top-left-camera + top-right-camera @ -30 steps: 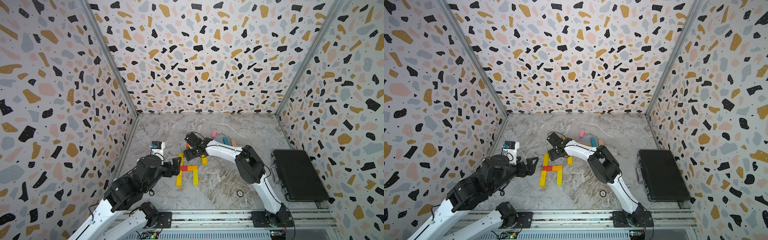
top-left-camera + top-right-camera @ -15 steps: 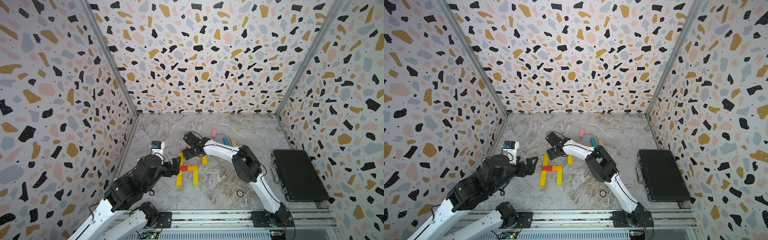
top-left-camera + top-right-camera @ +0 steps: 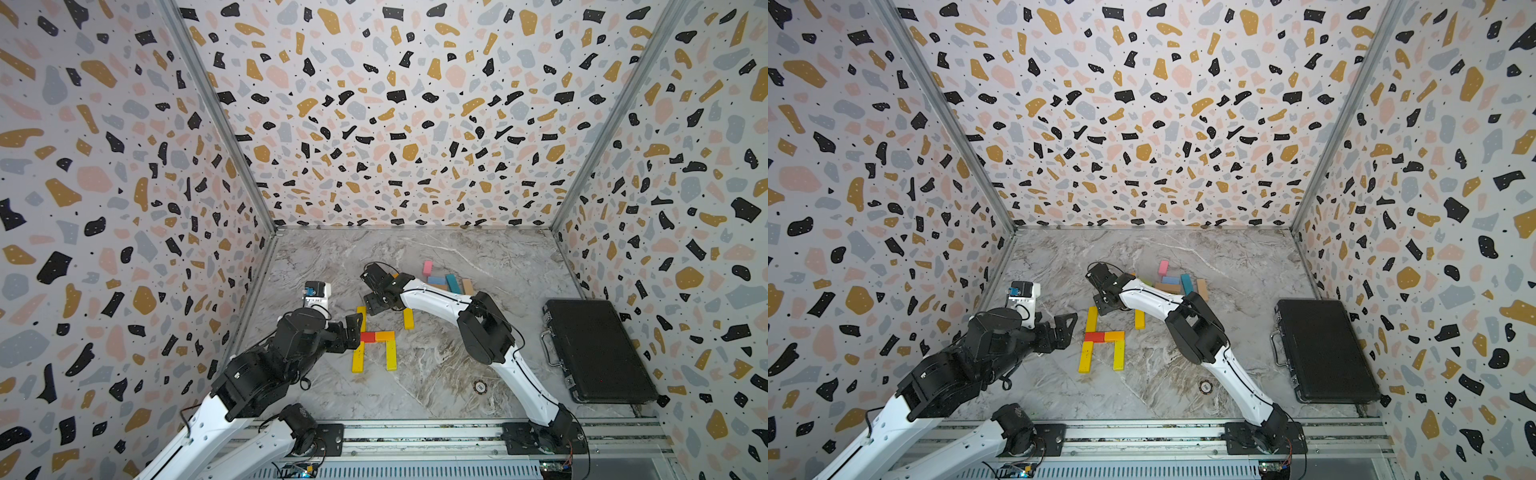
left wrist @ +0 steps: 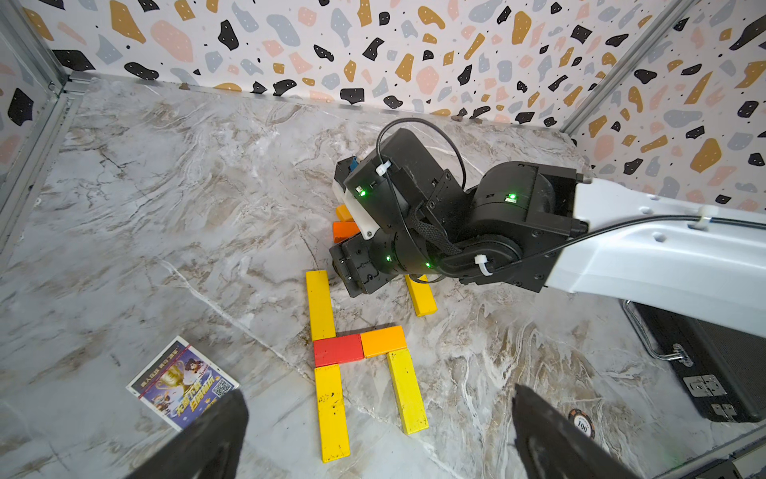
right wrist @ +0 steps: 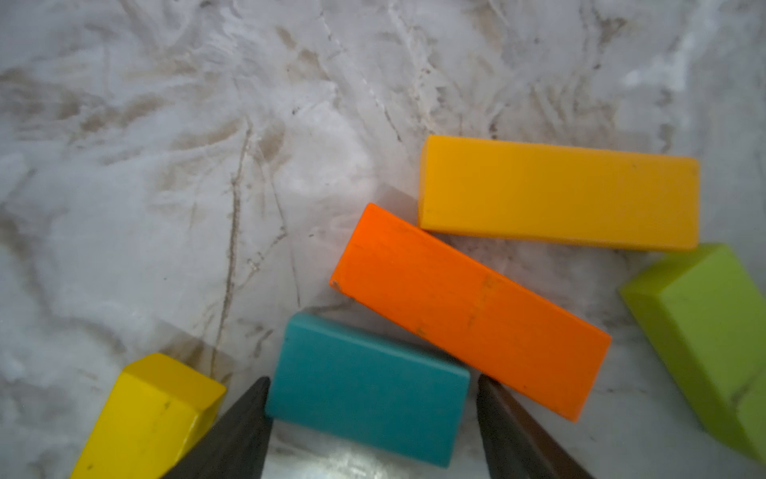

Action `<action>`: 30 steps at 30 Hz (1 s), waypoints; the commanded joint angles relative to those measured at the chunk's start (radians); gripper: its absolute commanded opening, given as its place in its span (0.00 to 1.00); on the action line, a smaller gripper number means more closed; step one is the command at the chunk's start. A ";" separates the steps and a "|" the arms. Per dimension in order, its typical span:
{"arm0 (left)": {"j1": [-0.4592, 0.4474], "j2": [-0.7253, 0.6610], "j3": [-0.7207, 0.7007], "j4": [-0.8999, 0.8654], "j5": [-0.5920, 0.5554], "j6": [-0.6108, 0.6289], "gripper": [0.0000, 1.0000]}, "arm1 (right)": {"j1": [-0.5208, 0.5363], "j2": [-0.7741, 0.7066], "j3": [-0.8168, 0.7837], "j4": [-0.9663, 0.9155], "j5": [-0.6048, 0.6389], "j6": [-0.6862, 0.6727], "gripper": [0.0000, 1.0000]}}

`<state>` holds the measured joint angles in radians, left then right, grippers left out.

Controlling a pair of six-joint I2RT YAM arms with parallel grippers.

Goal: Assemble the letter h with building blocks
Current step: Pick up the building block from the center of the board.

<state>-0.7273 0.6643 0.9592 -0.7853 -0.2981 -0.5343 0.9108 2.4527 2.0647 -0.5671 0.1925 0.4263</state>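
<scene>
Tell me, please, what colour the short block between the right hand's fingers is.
The block is teal; the right wrist view shows it best.

- You are getting your widest open run over the marble tabletop point(image 3: 328, 257), far and left of the letter point(image 3: 1100, 336).
- The right arm point(image 3: 436, 296) is lying low across the letter's far end, covering the loose yellow bar's point(image 3: 408, 319) far tip and barring a drop there.
- The right gripper point(image 5: 372, 378) is sitting boxed in: a teal block point(image 5: 364, 394) is filling its gap, an orange block point(image 5: 468, 311) is lying just beside one finger, a yellow block point(image 5: 153, 414) just beside the other.
- The left gripper point(image 4: 379, 394), fingers spread wide, is hanging at the letter's left side.
- The black case point(image 3: 598, 353) is taking up the right side; a chip point(image 3: 480, 387) and a card point(image 4: 182, 381) are lying flat, near.
</scene>
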 commanded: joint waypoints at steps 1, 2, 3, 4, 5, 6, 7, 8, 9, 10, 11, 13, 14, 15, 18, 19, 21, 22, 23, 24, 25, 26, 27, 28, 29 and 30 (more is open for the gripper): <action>0.008 0.000 -0.014 0.020 -0.015 0.020 0.99 | -0.006 0.025 0.013 -0.085 0.037 0.009 0.77; 0.007 0.000 -0.014 0.020 -0.016 0.020 0.99 | -0.007 0.027 0.016 -0.085 0.031 0.011 0.78; 0.006 0.000 -0.014 0.020 -0.018 0.021 0.99 | -0.007 0.029 0.022 -0.087 0.022 0.015 0.79; 0.007 0.000 -0.014 0.020 -0.019 0.021 0.99 | -0.007 0.030 0.026 -0.088 0.011 0.020 0.81; 0.008 0.001 -0.016 0.021 -0.021 0.022 0.99 | -0.006 0.031 0.026 -0.086 0.003 0.023 0.82; 0.008 0.000 -0.016 0.020 -0.021 0.024 0.99 | -0.006 0.031 0.027 -0.085 -0.005 0.029 0.83; 0.008 0.001 -0.017 0.021 -0.021 0.025 0.99 | -0.006 0.032 0.029 -0.088 -0.006 0.033 0.83; 0.008 0.001 -0.017 0.021 -0.020 0.026 0.99 | -0.004 0.032 0.030 -0.091 -0.005 0.037 0.83; 0.008 0.001 -0.018 0.022 -0.021 0.026 0.99 | -0.002 0.032 0.031 -0.092 -0.003 0.042 0.83; 0.009 0.000 -0.020 0.025 -0.019 0.027 0.99 | 0.001 0.033 0.033 -0.097 0.005 0.048 0.83; 0.009 0.000 -0.020 0.025 -0.019 0.027 0.99 | 0.002 0.036 0.040 -0.107 0.013 0.054 0.82; 0.010 0.000 -0.022 0.027 -0.019 0.029 0.99 | 0.004 0.050 0.065 -0.137 0.027 0.067 0.78; 0.012 0.000 -0.023 0.027 -0.018 0.029 0.99 | 0.005 0.058 0.077 -0.153 0.036 0.074 0.75; 0.012 -0.001 -0.022 0.026 -0.018 0.030 0.99 | 0.005 0.063 0.080 -0.161 0.043 0.080 0.73; 0.012 -0.006 -0.023 0.030 -0.013 0.030 0.99 | 0.005 0.066 0.080 -0.157 0.044 0.084 0.68; 0.011 -0.008 -0.023 0.029 -0.009 0.029 0.99 | 0.005 0.066 0.080 -0.151 0.038 0.082 0.67; 0.013 -0.011 -0.025 0.032 -0.002 0.029 0.99 | 0.005 0.061 0.076 -0.127 0.026 0.076 0.66; 0.012 -0.012 -0.025 0.032 0.000 0.028 0.99 | 0.005 0.055 0.073 -0.111 0.022 0.070 0.65; 0.013 -0.012 -0.027 0.032 0.002 0.028 0.99 | 0.005 0.043 0.066 -0.091 0.019 0.063 0.65; 0.012 -0.012 -0.025 0.032 0.005 0.028 0.99 | 0.005 0.029 0.060 -0.076 0.020 0.059 0.65; 0.014 -0.012 -0.025 0.032 0.005 0.027 0.99 | 0.006 0.015 0.056 -0.063 0.026 0.054 0.65; 0.012 -0.013 -0.024 0.029 0.006 0.027 0.99 | 0.006 -0.007 0.046 -0.046 0.032 0.049 0.65; 0.012 -0.014 -0.022 0.030 0.006 0.027 0.99 | 0.005 -0.032 0.034 -0.025 0.039 0.041 0.65; 0.014 -0.017 -0.022 0.030 0.006 0.028 0.99 | 0.006 -0.055 0.023 -0.012 0.042 0.036 0.64; 0.013 -0.018 -0.021 0.030 0.006 0.027 0.99 | 0.005 -0.084 0.012 0.001 0.045 0.030 0.64; 0.012 -0.018 -0.019 0.029 0.006 0.028 0.99 | 0.005 -0.112 0.003 0.006 0.049 0.025 0.64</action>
<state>-0.7200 0.6556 0.9428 -0.7841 -0.2962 -0.5156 0.9138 2.4603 2.0869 -0.5781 0.2176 0.4774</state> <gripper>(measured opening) 0.988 0.652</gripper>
